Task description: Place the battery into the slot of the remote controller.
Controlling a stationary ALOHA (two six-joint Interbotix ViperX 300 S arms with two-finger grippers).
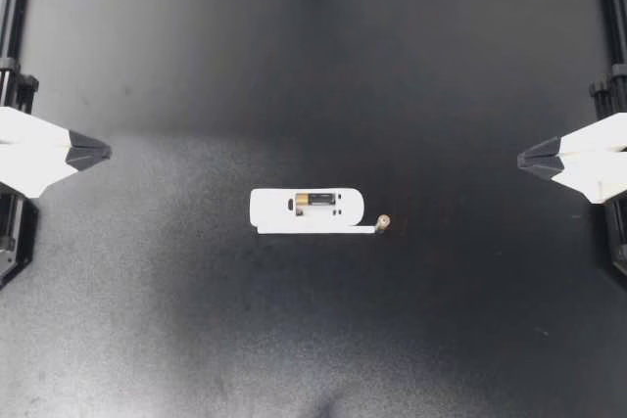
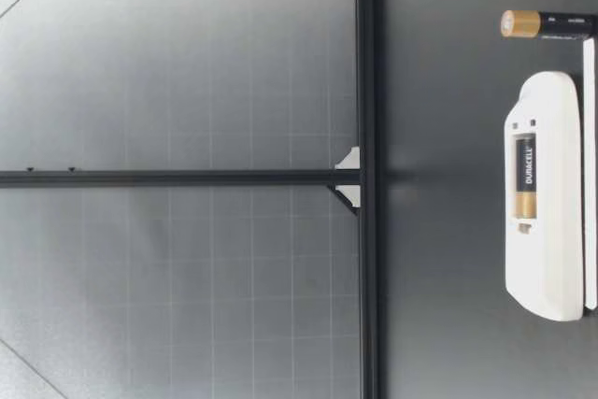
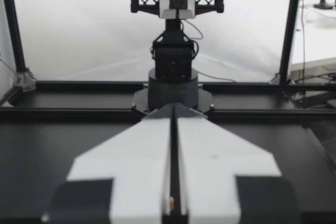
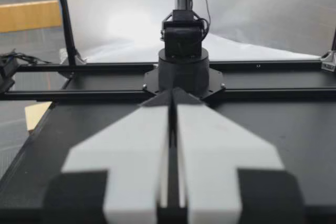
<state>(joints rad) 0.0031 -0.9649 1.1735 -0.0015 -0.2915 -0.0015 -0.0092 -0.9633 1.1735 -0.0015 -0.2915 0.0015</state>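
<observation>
Found remote (image 1: 306, 209) centred, one battery (image 1: 318, 200) already seated in slot (image 1: 297, 204). Spotted second battery (image 1: 383, 222) upright just beside its 3 o'clock end. Gripped nothing: left gripper (image 1: 103, 152) at 9 o'clock, right gripper (image 1: 524, 160) at 3, both closed. Judged one insertion possibly left.

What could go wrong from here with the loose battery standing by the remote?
The loose battery stands on end, so a brush from my right gripper could topple it and send it rolling.
It is close to the remote controller, so a grasp there may shove the remote.
The slot already holds a seated battery; I cannot see a free bay.
</observation>
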